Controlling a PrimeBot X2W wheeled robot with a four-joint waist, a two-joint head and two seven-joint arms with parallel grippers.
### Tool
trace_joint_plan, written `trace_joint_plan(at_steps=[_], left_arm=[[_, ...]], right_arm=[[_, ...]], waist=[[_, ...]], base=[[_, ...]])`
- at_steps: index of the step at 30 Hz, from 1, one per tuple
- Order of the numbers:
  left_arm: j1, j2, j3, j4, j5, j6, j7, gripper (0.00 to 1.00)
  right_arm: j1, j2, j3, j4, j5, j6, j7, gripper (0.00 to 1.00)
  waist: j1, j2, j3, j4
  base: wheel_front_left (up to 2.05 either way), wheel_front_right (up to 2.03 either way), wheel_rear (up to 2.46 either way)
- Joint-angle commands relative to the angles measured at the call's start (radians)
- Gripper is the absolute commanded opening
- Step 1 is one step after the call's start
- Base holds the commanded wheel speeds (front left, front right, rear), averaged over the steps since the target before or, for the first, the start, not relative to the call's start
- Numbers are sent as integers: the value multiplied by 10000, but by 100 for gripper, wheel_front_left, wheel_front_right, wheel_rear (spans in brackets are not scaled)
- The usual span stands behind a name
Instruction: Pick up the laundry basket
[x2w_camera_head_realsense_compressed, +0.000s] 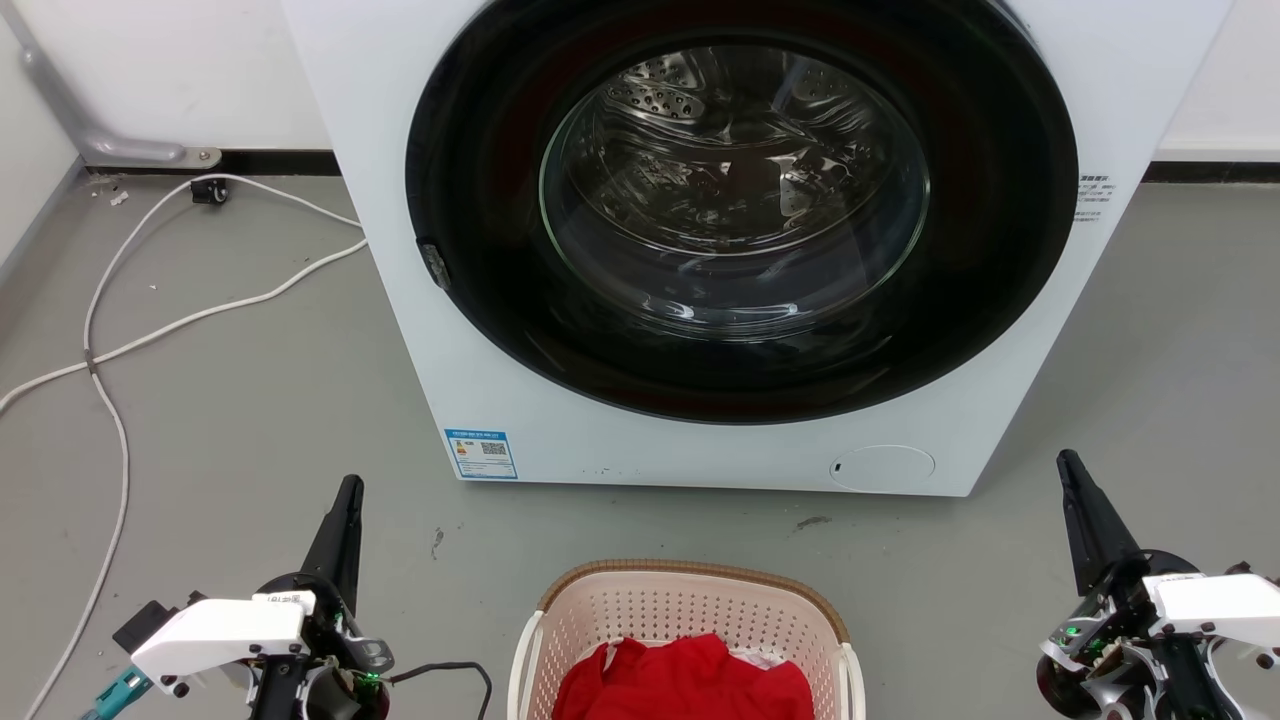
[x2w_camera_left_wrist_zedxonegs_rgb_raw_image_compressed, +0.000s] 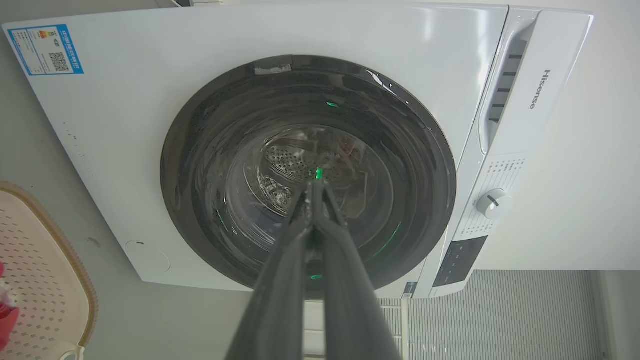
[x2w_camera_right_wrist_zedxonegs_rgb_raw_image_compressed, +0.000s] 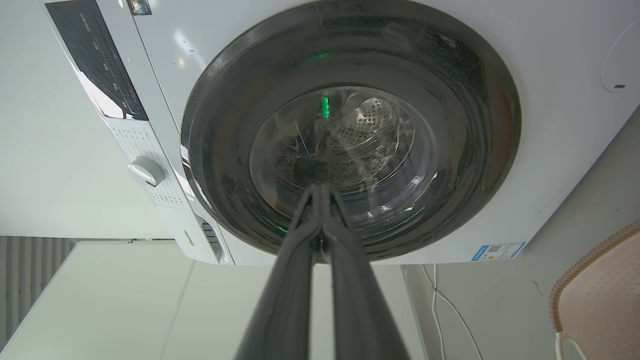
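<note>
On floor (x2w_camera_head_realsense_compressed: 250, 400), laundry basket (x2w_camera_head_realsense_compressed: 690, 572) sits near washing machine (x2w_camera_head_realsense_compressed: 420, 330) front, red cloth (x2w_camera_head_realsense_compressed: 690, 680) inside. Both shut tight, empty: left end effector (x2w_camera_head_realsense_compressed: 352, 486), right end effector (x2w_camera_head_realsense_compressed: 1067, 460), 1 each side, apart from basket.

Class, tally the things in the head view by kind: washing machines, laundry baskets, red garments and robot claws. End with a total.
Washing machine: 1
Laundry basket: 1
Red garment: 1
Claws: 2 (left claw, right claw)
Total: 5
</note>
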Motion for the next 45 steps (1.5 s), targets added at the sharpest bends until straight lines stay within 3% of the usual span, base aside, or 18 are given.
trace_joint_plan(at_steps=[1, 39, 40, 45], left_arm=[[-86, -2, 35, 11, 39, -21, 25, 0], [-90, -36, 78, 12, 65, -21, 50, 0], [-5, -21, 38, 0, 46, -2, 38, 100], [180, -57, -34, 119, 100, 8, -85, 100]], right_arm=[[-115, 35, -13, 11, -44, -3, 34, 0], [-121, 66, -52, 13, -74, -3, 63, 0], [-1, 23, -42, 1, -44, 0, 32, 100], [206, 41, -1, 175, -133, -2, -97, 100]], waist=[[0, 0, 0, 0], [0, 0, 0, 0], [0, 0, 0, 0], [0, 0, 2, -2]], base=[[0, 0, 0], [0, 0, 0], [0, 0, 0], [0, 0, 0]])
